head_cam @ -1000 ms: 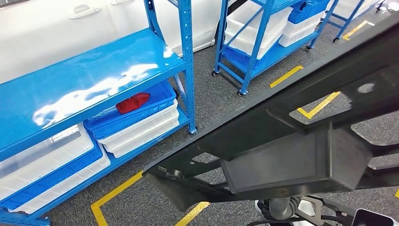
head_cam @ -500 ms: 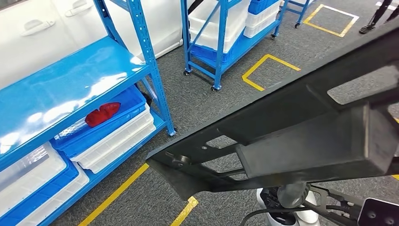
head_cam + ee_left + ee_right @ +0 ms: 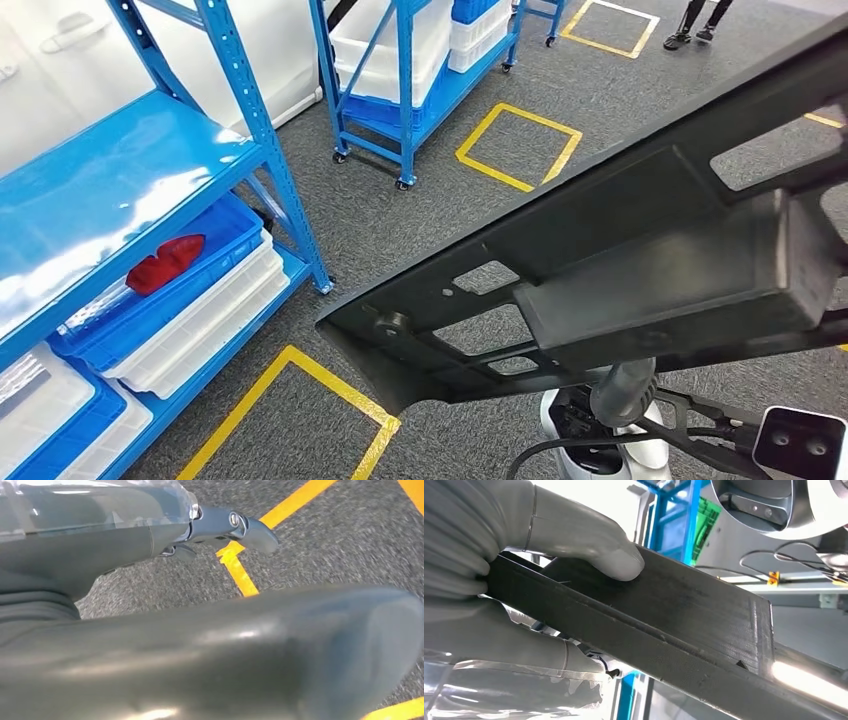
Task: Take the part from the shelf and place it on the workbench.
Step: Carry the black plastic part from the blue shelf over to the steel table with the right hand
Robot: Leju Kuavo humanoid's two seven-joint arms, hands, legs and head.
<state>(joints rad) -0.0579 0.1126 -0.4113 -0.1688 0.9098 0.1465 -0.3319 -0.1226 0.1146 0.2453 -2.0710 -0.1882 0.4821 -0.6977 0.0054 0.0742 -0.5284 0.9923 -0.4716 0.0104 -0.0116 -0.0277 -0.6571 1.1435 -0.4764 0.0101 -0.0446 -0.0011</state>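
Observation:
A large black frame-shaped part (image 3: 620, 260) with cut-out openings crosses the head view from the lower middle to the upper right, held above the grey floor. In the right wrist view my right hand (image 3: 499, 580) grips the part (image 3: 684, 625), its thumb (image 3: 594, 545) pressed on the flat face and the fingers wrapped under the edge. My left hand (image 3: 200, 650) hangs over the floor with its thumb and a dark finger (image 3: 245, 527) stretched out and nothing between them.
The blue shelf (image 3: 110, 190) stands at the left with stacked white and blue bins below; one blue bin holds a red part (image 3: 165, 263). A wheeled blue rack (image 3: 410, 70) stands further back. Yellow tape squares (image 3: 520, 145) mark the carpet. A person's feet (image 3: 700, 25) show at the top right.
The whole picture has slid left and down as the camera turned away from the shelf; more open floor and tape squares have come into sight. The black part stays in my right hand.

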